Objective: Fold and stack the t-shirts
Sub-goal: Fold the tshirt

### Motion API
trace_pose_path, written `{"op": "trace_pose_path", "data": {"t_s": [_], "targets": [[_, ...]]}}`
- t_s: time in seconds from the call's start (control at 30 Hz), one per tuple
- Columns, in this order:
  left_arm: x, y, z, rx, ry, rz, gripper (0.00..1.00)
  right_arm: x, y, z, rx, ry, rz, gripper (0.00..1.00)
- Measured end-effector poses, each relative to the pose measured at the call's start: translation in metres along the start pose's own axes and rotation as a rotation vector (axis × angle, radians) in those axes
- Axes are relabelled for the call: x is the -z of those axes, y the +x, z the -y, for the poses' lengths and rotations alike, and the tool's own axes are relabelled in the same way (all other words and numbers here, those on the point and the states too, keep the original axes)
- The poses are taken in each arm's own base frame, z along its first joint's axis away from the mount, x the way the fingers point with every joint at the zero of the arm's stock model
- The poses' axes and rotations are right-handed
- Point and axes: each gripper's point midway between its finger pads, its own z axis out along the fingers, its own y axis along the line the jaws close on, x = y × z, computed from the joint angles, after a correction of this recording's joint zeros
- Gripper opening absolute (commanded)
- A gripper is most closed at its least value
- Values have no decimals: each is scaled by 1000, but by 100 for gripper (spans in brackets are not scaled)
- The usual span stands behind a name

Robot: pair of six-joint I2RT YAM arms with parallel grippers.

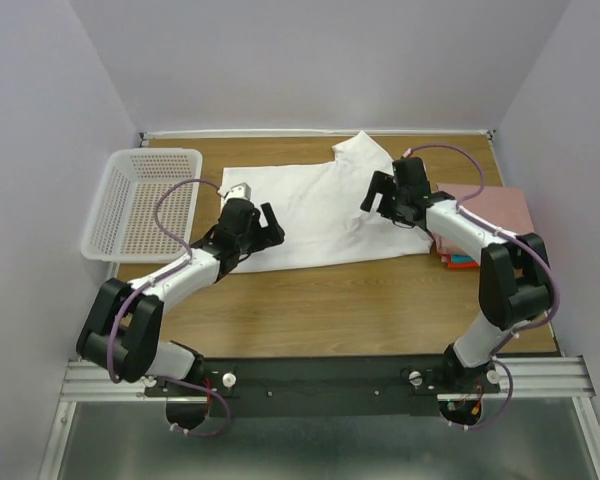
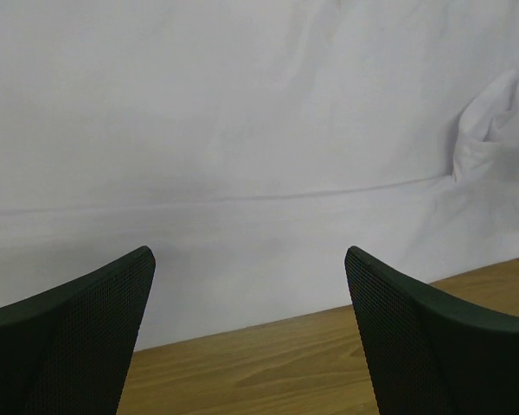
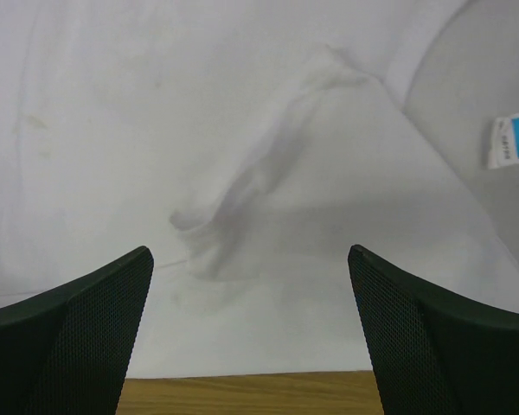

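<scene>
A white t-shirt lies spread on the wooden table, one sleeve up at the back right. It fills the left wrist view and the right wrist view, where its neck label shows. My left gripper is open and empty over the shirt's left near edge. My right gripper is open and empty over the shirt's right side. A pink folded shirt lies at the right, on top of thin red-orange and blue folded ones.
A white perforated basket stands at the back left. Bare wooden table runs along the front. Lilac walls close in the back and sides.
</scene>
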Motion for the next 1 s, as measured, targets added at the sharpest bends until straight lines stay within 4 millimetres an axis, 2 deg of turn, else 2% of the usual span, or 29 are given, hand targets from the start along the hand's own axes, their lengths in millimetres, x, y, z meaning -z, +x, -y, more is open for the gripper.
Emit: {"op": "trace_pose_path", "data": {"t_s": [0.13,0.27,0.33,0.5,0.63,0.87,1.0], "targets": [[-19,10,17,-24,54,-42,98,16,12,32,1,112,37,100],[-36,30,11,-30,48,-108,98,10,38,57,9,182,-15,100],[-43,42,5,-32,31,-141,98,5,50,66,10,205,-50,100],[-44,46,9,-27,61,-131,98,6,69,77,12,224,-88,100],[-31,55,7,-3,76,-126,98,23,87,85,-8,220,-93,100],[13,87,-6,75,59,-157,99,63,126,97,-73,192,-111,100],[36,102,-9,110,71,-175,98,87,148,98,-111,148,-134,100]]}}
